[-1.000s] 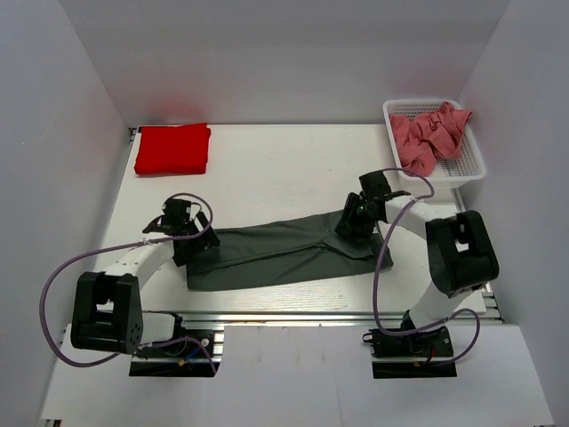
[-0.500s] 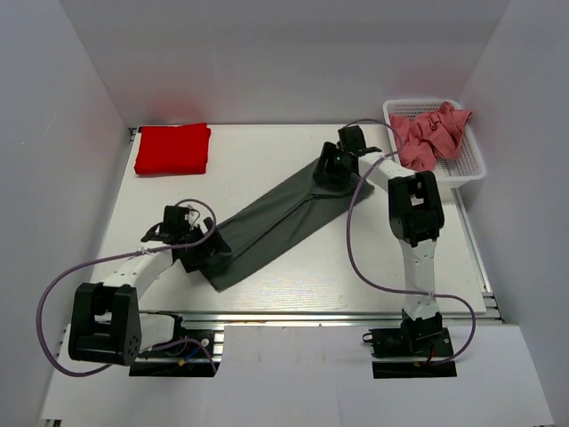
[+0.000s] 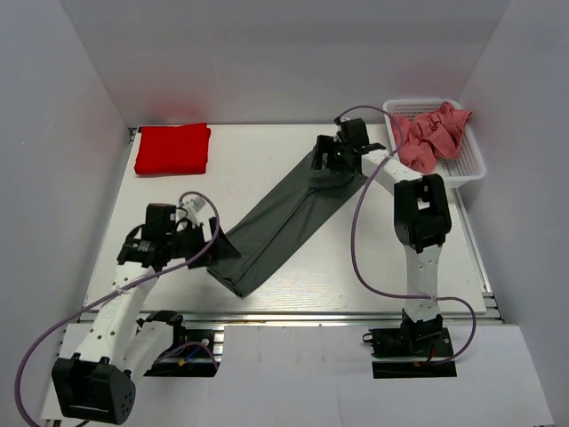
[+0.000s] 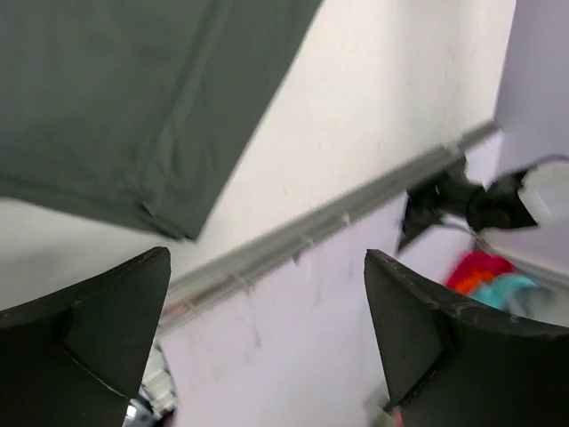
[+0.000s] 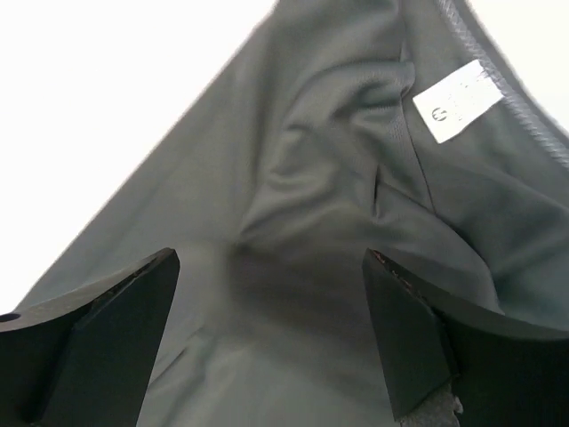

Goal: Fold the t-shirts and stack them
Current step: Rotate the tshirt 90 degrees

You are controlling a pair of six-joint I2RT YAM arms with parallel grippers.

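The dark grey t-shirt [image 3: 284, 218] lies folded into a long strip, running diagonally from the far right to the near left of the table. My right gripper [image 3: 332, 163] is open just above its far end; the right wrist view shows the fabric [image 5: 302, 178] and a white label [image 5: 453, 102] between the spread fingers, with the gripper [image 5: 271, 329] empty. My left gripper [image 3: 206, 249] is open and empty, raised beside the shirt's near end [image 4: 116, 98], and it [image 4: 267, 329] looks over the table's front rail. A folded red t-shirt [image 3: 173, 149] lies at the far left. Pink t-shirts [image 3: 431, 132] are heaped in the basket.
The white mesh basket [image 3: 471, 169] stands at the far right corner. A metal rail [image 3: 293, 313] runs along the table's near edge. White walls close in the left, back and right sides. Purple cables loop off both arms.
The grey shirt swung from lying across the table to a diagonal as my right gripper carried its end far. My left arm lifted and drew back left, off the shirt's near end.
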